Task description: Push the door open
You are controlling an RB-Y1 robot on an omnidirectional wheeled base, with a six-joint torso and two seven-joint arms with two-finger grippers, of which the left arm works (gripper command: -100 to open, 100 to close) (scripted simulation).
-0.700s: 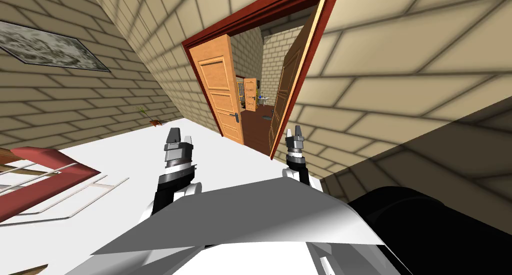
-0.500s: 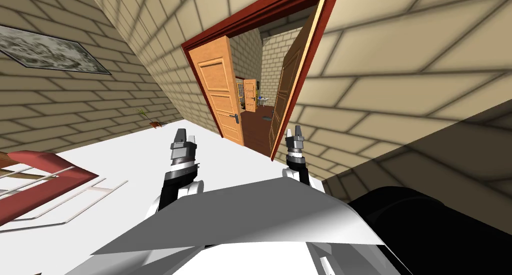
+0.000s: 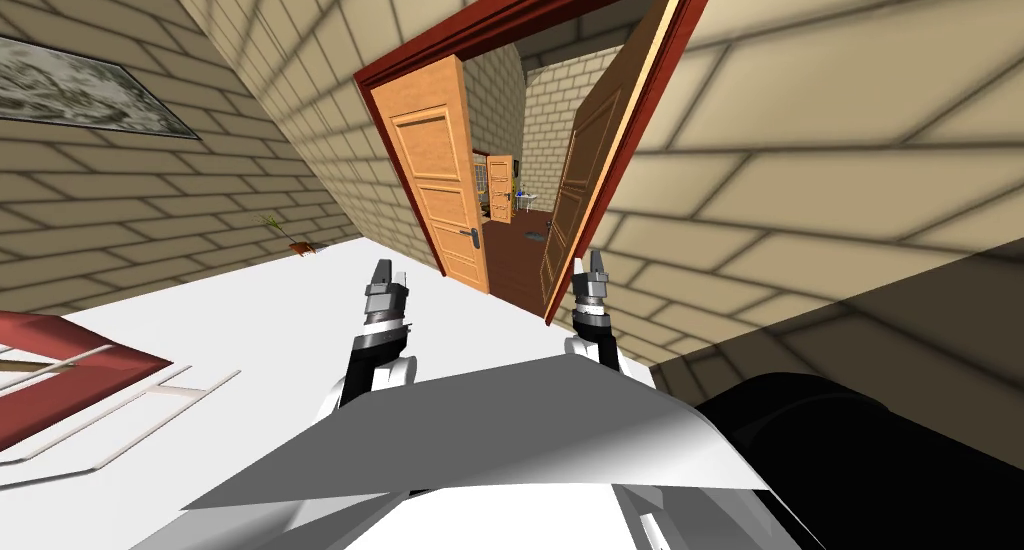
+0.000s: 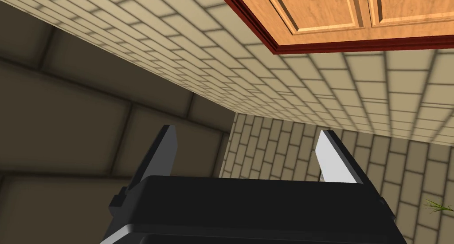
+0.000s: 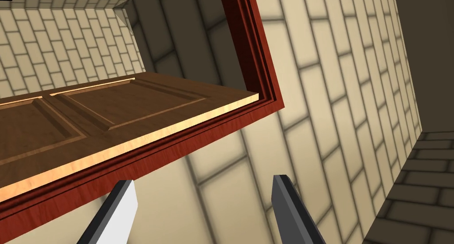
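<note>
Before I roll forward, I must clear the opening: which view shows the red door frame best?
Head view: the door frame shows both jambs and the top rail. Each wrist view catches one corner, the right's beside a door leaf.

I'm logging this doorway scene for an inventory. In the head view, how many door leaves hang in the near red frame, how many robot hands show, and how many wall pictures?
Door leaves: 2, left leaf and right leaf
Hands: 2, left hand and right hand
Wall picture: 1
Total: 5
</note>
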